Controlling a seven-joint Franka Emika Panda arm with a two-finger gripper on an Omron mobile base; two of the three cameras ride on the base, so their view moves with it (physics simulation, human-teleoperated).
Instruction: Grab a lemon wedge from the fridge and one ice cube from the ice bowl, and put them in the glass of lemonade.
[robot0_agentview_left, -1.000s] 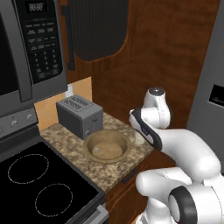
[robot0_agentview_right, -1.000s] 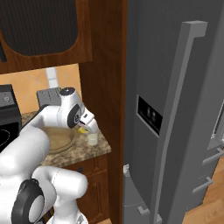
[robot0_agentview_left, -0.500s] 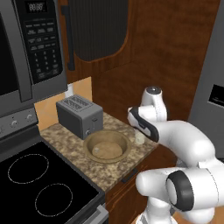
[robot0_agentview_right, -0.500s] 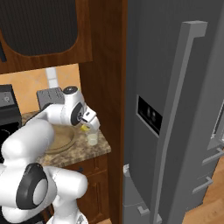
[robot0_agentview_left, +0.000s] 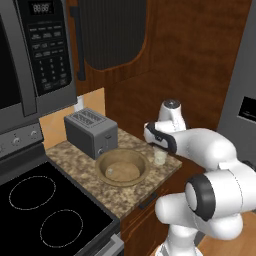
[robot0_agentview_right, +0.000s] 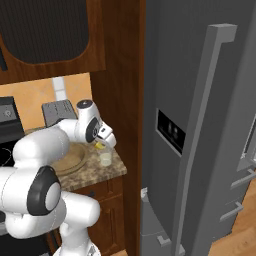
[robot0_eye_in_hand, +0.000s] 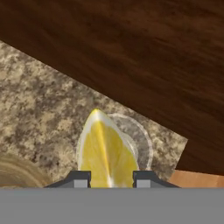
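Observation:
My gripper (robot0_eye_in_hand: 108, 179) is shut on the lemon wedge (robot0_eye_in_hand: 107, 153), a bright yellow slice whose pale flesh faces the hand camera. Right below it stands the glass of lemonade (robot0_eye_in_hand: 142, 135), a small clear tumbler at the counter's corner. From the right base, the lemon wedge (robot0_agentview_right: 100, 146) hangs just above the glass of lemonade (robot0_agentview_right: 105, 158). The left base view has the hand close over the glass of lemonade (robot0_agentview_left: 159, 157), right of the tan ice bowl (robot0_agentview_left: 122, 167). Any ice cube in the bowl is too small to make out. The grey fridge (robot0_agentview_right: 200, 125) stands closed to the right.
A grey toaster (robot0_agentview_left: 90, 131) sits behind the bowl. A black stovetop (robot0_agentview_left: 45, 210) lies left of the counter under a microwave (robot0_agentview_left: 30, 60). A dark wood panel (robot0_agentview_right: 120, 75) rises between the counter and the fridge, close beside the glass.
The gripper, still holding the lemon wedge, has shifted a little toward the fridge side and now hangs over the glass. The bowl and the glass stay put.

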